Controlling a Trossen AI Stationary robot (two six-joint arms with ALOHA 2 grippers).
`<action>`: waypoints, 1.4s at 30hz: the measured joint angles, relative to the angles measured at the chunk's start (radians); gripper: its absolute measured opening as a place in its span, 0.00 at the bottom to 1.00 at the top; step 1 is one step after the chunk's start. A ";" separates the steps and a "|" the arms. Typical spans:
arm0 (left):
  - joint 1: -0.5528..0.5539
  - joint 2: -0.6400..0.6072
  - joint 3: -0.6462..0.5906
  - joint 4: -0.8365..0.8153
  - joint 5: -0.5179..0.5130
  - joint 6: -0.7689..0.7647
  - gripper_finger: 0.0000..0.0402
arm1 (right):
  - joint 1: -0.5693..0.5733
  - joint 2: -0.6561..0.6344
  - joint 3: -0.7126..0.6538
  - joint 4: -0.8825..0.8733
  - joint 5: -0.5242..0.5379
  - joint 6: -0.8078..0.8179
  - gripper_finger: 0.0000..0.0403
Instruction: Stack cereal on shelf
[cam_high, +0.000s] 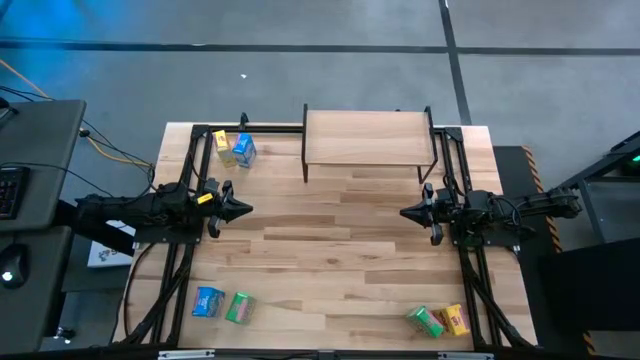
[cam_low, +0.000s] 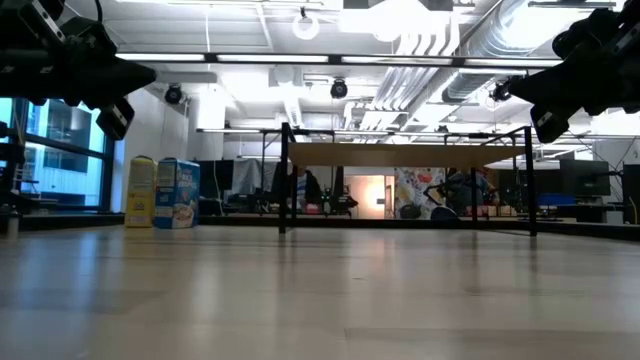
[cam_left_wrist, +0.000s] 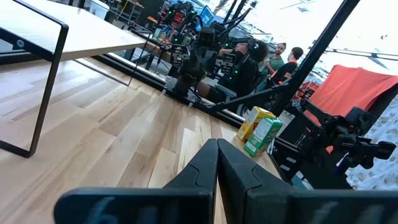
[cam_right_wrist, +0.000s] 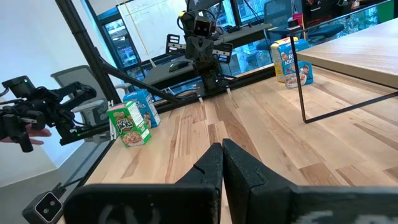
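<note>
The shelf (cam_high: 368, 138) stands on thin black legs at the table's far middle; its board is bare. A yellow box (cam_high: 220, 142) and a blue box (cam_high: 243, 150) stand upright at the far left, also in the low view (cam_low: 141, 192) (cam_low: 178, 193). A blue box (cam_high: 208, 301) and a green box (cam_high: 239, 307) stand at the near left. A green box (cam_high: 425, 320) and a yellow box (cam_high: 455, 319) stand at the near right. My left gripper (cam_high: 245, 210) and right gripper (cam_high: 407, 213) hover shut and empty, facing each other across the table's middle.
Black frame rails run along the table's left and right sides under both arms. A desk with a keyboard (cam_high: 10, 190) stands left of the table. People sit in the room beyond the table (cam_left_wrist: 273, 56). Bare wood lies between the grippers.
</note>
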 joint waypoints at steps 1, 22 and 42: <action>0.000 0.000 0.000 0.000 0.000 0.000 0.00 | 0.000 0.000 0.000 0.000 0.000 0.000 0.00; 0.001 0.005 0.000 0.228 -0.160 -0.039 0.00 | 0.000 0.000 0.000 0.000 0.000 0.000 0.00; 0.381 0.609 0.725 -0.555 -0.391 -0.083 0.65 | 0.000 0.000 0.000 0.000 0.000 0.000 0.00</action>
